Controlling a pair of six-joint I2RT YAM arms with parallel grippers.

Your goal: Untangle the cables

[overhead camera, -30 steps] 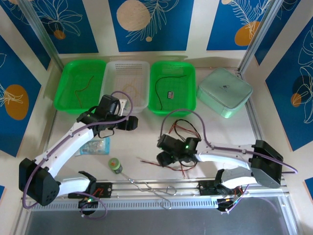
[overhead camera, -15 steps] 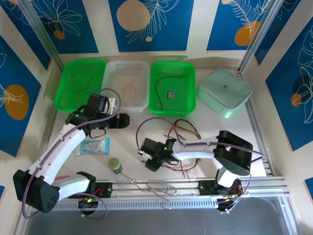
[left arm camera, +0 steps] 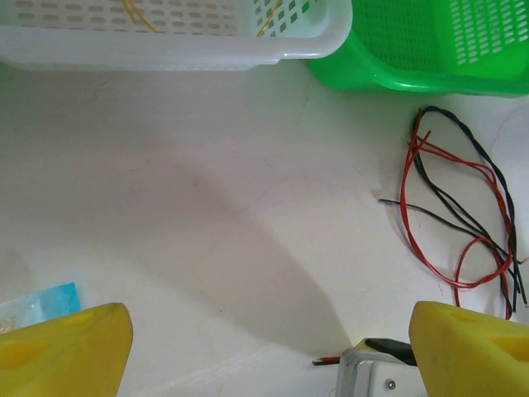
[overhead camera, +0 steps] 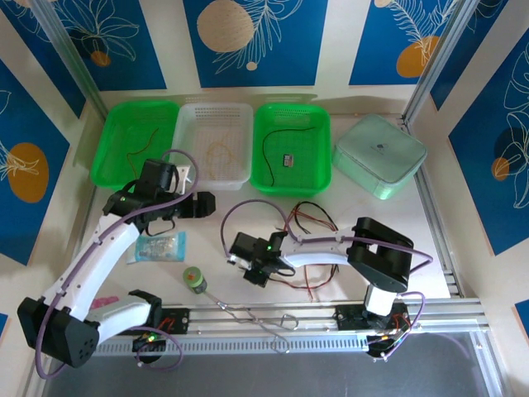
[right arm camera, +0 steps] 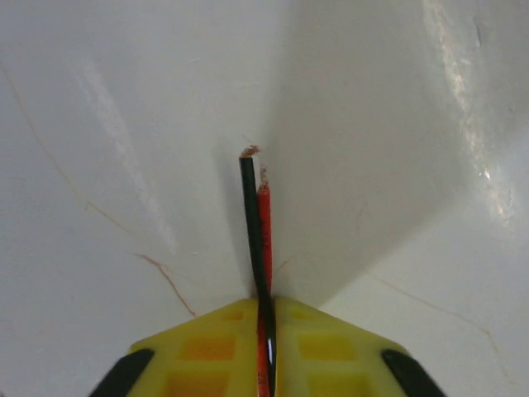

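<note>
A tangle of red and black cables lies on the table in front of the right green tray. In the left wrist view the same cables loop at the right. My right gripper is shut on a red and a black cable; in its wrist view the two cable ends stick out side by side past the yellow fingertips of the gripper. My left gripper is open above bare table, its yellow fingers wide apart and its jaws holding nothing.
Along the back stand a left green tray with a thin wire, a white tray and a mint box. Near the front lie a blue packet, a green roll and a bent silver wire.
My right gripper has moved left across the table, and has closed on the red and black cable ends. My left gripper has drawn back a little to the left.
</note>
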